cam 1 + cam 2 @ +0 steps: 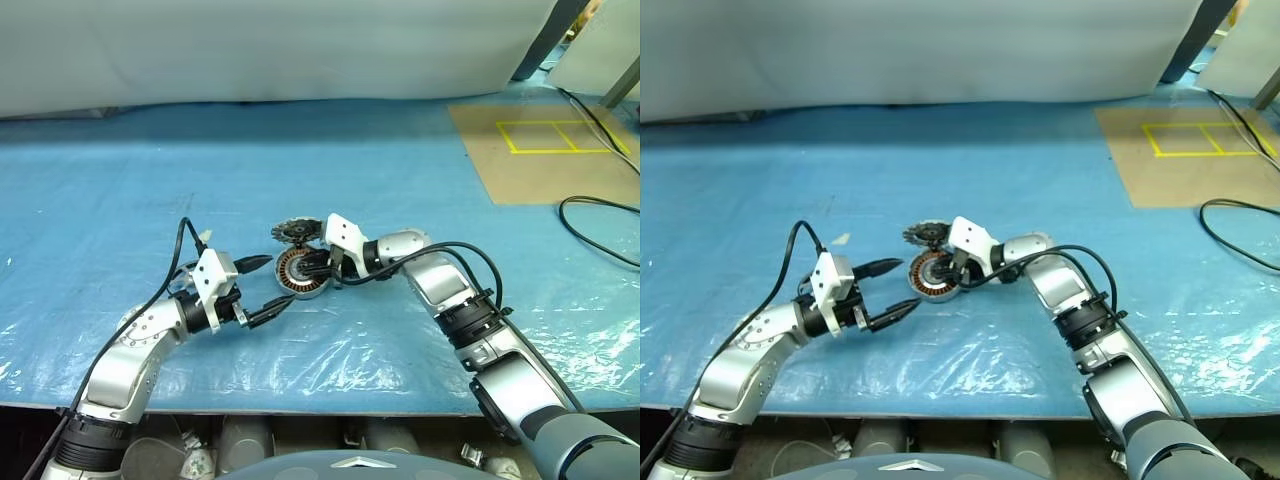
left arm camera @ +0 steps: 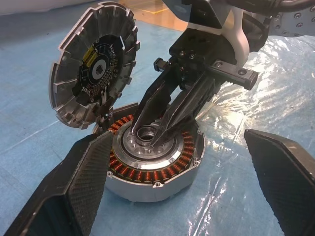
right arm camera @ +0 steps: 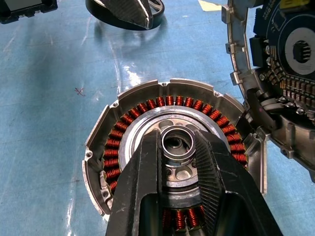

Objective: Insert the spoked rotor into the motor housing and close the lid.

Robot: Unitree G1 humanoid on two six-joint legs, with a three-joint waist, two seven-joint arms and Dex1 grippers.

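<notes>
At frame centre on the blue plastic-covered tabletop (image 1: 120, 200), the right claw (image 3: 178, 147) pinches the silver hub ring of the housing (image 1: 298, 272), inside its copper windings. The left claw (image 1: 268, 287) waits spread wide. A finned disc (image 2: 93, 59) stands hinged open beside; seating wants a level, centred push.

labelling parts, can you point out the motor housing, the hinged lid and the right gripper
motor housing (image 3: 147, 105): right wrist view, copper windings.
hinged lid (image 2: 93, 69): left wrist view, dark inner face.
right gripper (image 3: 179, 147): right wrist view, between fingertips, around the hub ring.
</notes>
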